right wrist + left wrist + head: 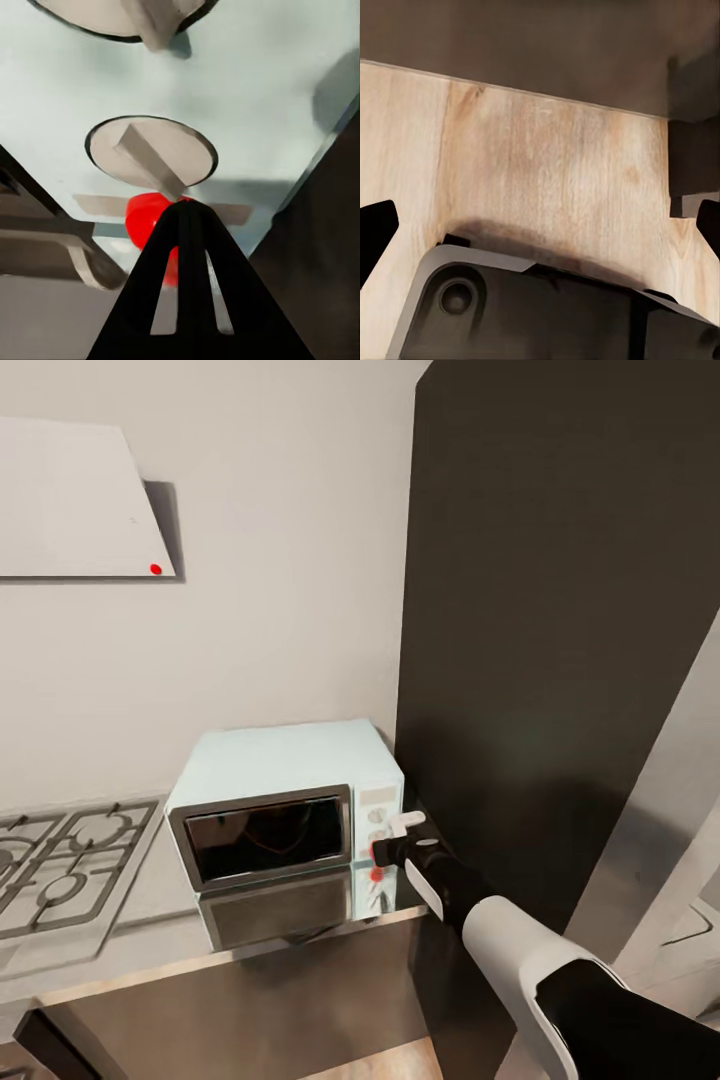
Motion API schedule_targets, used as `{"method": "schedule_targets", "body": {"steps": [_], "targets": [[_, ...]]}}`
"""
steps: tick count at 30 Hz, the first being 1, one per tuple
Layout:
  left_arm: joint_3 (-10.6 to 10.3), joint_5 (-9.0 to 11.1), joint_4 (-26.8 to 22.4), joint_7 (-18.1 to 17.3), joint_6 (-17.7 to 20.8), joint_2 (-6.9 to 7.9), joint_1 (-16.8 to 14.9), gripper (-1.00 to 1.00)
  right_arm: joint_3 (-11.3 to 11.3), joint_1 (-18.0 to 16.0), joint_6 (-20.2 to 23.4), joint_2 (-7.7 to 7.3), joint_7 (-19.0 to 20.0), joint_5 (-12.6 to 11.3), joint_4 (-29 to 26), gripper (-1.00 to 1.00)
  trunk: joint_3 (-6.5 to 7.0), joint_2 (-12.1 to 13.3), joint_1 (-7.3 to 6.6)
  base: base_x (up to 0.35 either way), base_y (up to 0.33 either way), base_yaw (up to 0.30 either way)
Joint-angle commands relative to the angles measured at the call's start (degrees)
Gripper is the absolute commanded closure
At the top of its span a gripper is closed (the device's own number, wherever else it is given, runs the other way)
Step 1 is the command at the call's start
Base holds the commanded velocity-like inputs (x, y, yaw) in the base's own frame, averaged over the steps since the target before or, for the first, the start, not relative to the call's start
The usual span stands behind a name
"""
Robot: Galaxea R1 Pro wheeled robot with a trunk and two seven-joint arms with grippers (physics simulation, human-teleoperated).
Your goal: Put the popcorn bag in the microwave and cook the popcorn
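The pale blue microwave [280,760] stands on the steel countertop [150,945] with its dark glass door [262,838] closed. My right gripper [381,850] is shut, and its tip rests at the small red light on the side panel. In the right wrist view the joined fingertips [184,214] touch that red light [142,221] just under a dial [150,154]. The left gripper [540,225] hangs open over a wooden floor, holding nothing. The popcorn bag and popcorn are out of view.
A gas hob [60,860] lies left of the microwave. A tall dark cabinet [560,610] rises right beside it. A white hood [70,500] with a red dot hangs on the wall. Dark robot bodywork [547,315] shows below the left gripper.
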Motion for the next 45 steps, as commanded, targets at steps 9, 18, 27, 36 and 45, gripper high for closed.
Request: {"method": "schedule_targets", "body": {"steps": [9,18,27,36,45], "targets": [[0.3,0.3,0.2,-0.4,0.0,-0.12,-0.1,-1.00,0.2,0.0,-0.9,0.00,0.2,-0.4,2.5,1.00,-0.12,-0.1,0.05,0.022,0.000,0.000],[0.3,0.3,0.2,-0.5,0.0,-0.14,-0.1,-1.00,0.2,1.4,-1.0,0.00,0.3,-0.4,3.1,1.00,-0.12,-0.1,0.05,0.000,0.000,0.000],[0.3,0.3,0.2,-0.5,0.0,-0.13,-0.1,-1.00,0.2,3.0,-1.6,0.00,0.4,-0.4,3.1,1.00,-0.12,-0.1,0.05,0.000,0.051,0.000],[0.3,0.3,0.2,-0.4,0.0,-0.16,-0.1,-1.00,0.2,3.1,-1.7,0.00,0.4,-0.4,3.1,1.00,-0.12,-0.1,0.05,0.025,0.018,0.000],[0.2,0.3,0.3,-0.4,0.0,-0.32,-0.1,-1.00,0.2,3.1,-1.7,0.00,0.4,-0.4,3.1,1.00,-0.12,-0.1,0.05,0.069,0.000,0.000]]}}
